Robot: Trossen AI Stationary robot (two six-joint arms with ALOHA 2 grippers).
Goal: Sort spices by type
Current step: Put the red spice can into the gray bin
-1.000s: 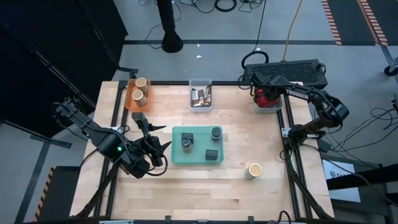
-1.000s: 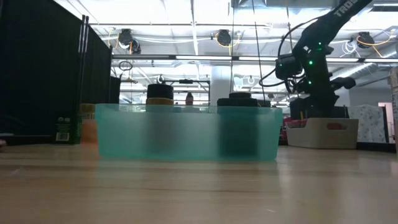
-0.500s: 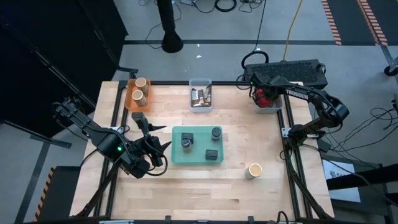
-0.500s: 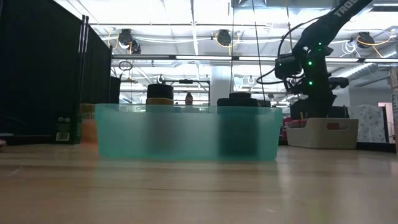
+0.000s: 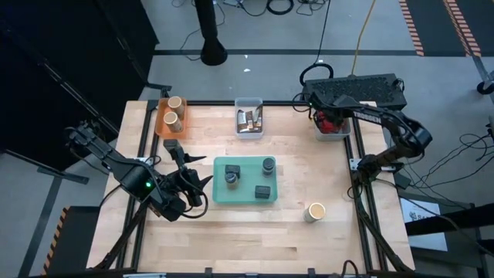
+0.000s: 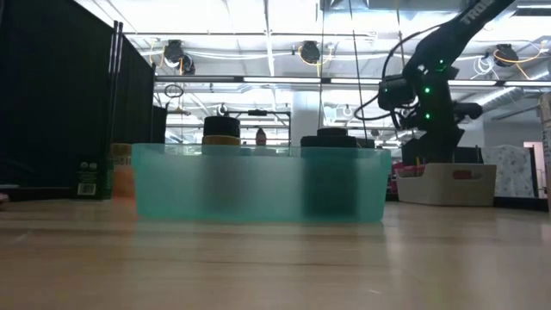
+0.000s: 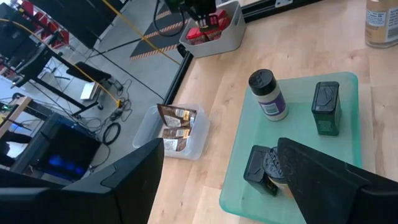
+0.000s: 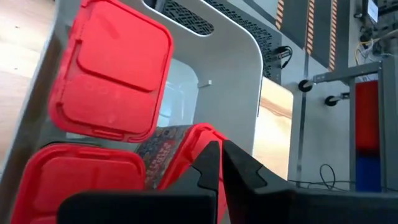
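Four dark-topped spices, two jars [image 5: 268,165] and two blocks [image 5: 232,177] [image 5: 263,191], stand in the flat teal tray [image 5: 220,164]. One tan jar [image 5: 315,211] stands alone on the table near its right side. Two tan jars [image 5: 173,112] sit in the orange bin, printed packets [image 5: 248,120] in the clear bin, and red cubes [image 8: 112,74] in the white bin [image 5: 332,133]. My left gripper [image 5: 187,171] hovers open just left of the tray. My right gripper [image 8: 221,155] is shut, low inside the white bin among the red cubes. My right gripper points down into the white bin with its shut fingertips [image 8: 210,152] right beside a red cube's rim [image 8: 189,137]. I cannot tell whether it touches the cube.
The bins line the far edge: orange [image 5: 160,122] at left, clear [image 5: 239,104] in the middle, white at right. The teal tray's wall [image 6: 258,185] fills the low view. Bare wood lies along the near edge and around the lone tan jar.
My right arm has shifted slightly over the white bin; its gripper stays in the bin.
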